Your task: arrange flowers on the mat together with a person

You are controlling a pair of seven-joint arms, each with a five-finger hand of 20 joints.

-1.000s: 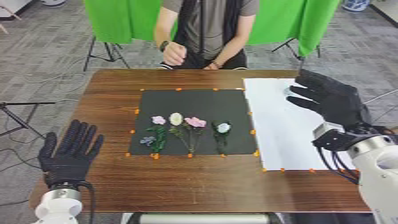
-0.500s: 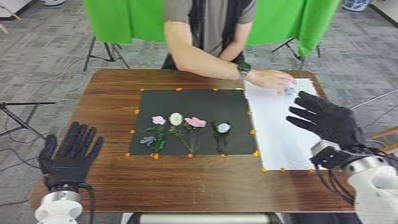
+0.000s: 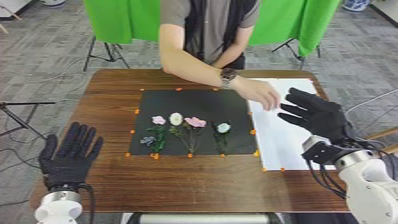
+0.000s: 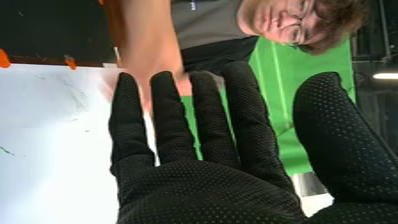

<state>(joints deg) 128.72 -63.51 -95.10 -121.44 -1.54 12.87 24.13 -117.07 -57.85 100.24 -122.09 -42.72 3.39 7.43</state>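
From my end, I have the left hand over the near-left part of the brown table, its fingers straight and slightly spread, and the right hand above the white sheet, fingers open and extended. In the right wrist view I see that palm with the thumb well apart from the fingers. The flowers lie on the black mat: a blue-grey bloom below a small pink one, then a white oval one, a larger pink one and a pale one at the right. A person's hand reaches over the sheet, near my right fingertips — I cannot tell whether it holds anything.
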